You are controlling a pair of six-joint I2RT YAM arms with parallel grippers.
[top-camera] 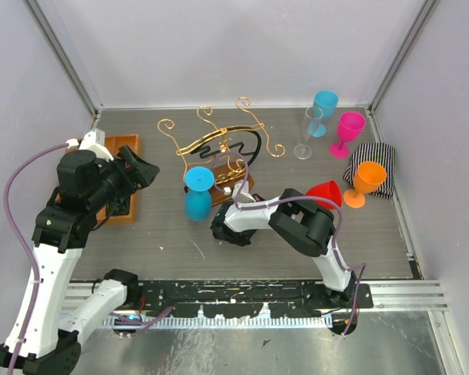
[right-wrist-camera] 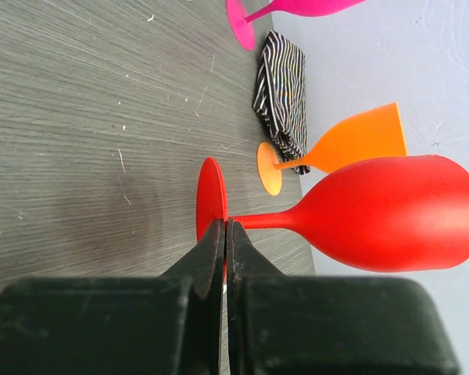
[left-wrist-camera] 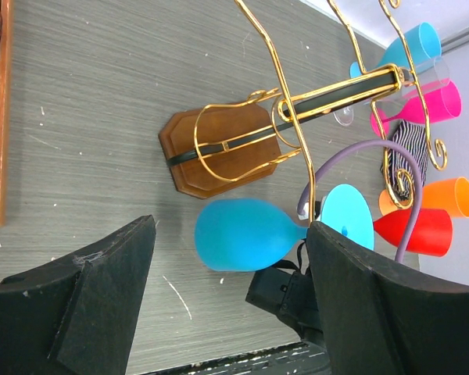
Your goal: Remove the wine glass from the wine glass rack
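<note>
Counter [top-camera: 156, 234]: one; grey wood-grain top, closed in by pale panels [top-camera: 219, 47] at the back and both sides.
Wine glass rack [top-camera: 219, 144] [left-wrist-camera: 219, 148]: one; gold wire with scroll ends, black curved bar, brown wooden base; centre of the top view, toward the back.
Blue wine glass [top-camera: 198, 203] [left-wrist-camera: 246, 234]: one; upside down at the rack, foot uppermost beside the gold wire, bowl hanging just in front of the wooden base; not taken off.
Other glasses: five, grouped at the right of the top view: red glass [top-camera: 324, 191] [right-wrist-camera: 383, 215], orange glass [top-camera: 370, 176] [right-wrist-camera: 352, 141], pink glass [top-camera: 350, 123], pale blue glass [top-camera: 325, 101], clear flute [top-camera: 313, 121].
Striped cloth [top-camera: 375, 155] [right-wrist-camera: 285, 86]: one; black and white, just behind the orange glass at the right wall.
Tray [top-camera: 129, 144]: one; orange-brown, with compartments; left edge, partly hidden by the left arm [top-camera: 86, 183].
Arms: two; the right arm [top-camera: 305, 223] hides part of the red glass.
Left fingers [left-wrist-camera: 102, 297]: two; wide apart, nothing between them; pointed toward the blue wine glass, clear of it.
Right fingers [right-wrist-camera: 211, 262]: two; pressed together where the red glass's stem meets its foot; whether they pinch it cannot be told.
</note>
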